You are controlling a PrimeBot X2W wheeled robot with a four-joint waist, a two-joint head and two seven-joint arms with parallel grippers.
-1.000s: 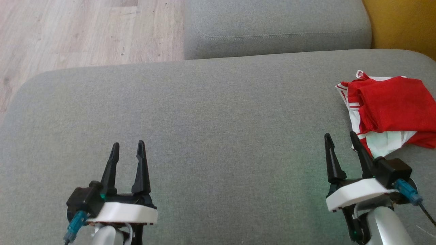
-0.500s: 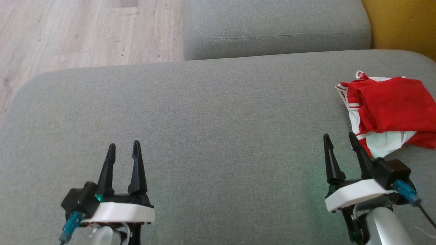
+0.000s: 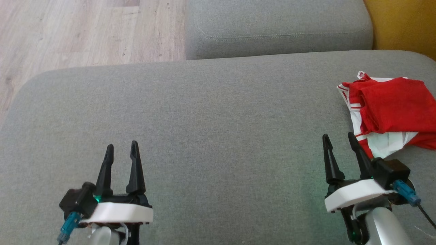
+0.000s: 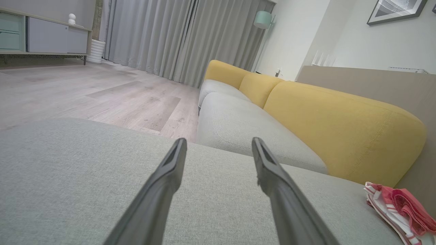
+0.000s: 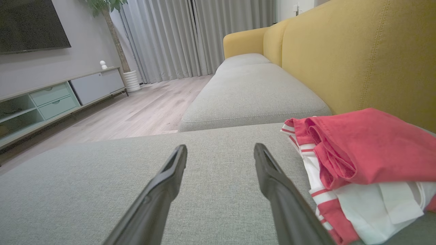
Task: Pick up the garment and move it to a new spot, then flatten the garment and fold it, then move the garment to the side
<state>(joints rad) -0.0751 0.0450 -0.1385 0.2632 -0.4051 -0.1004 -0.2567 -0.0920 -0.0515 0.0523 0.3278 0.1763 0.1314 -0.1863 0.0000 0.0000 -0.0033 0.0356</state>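
Since the earlier frame, left gripper (image 3: 122, 144) had retreated toward lower left, released, empty. Right gripper (image 3: 338, 135), also released, sat just beside the folded red-and-white garment (image 3: 391, 105) at right edge.

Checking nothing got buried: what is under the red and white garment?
The garment lies on the grey sofa cushion, red layer over white. Anything beneath its folds is covered.

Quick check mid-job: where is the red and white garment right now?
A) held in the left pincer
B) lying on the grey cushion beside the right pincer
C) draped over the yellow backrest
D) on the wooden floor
B: the garment lies on the grey cushion next to the open right pincer, with nothing gripping it.
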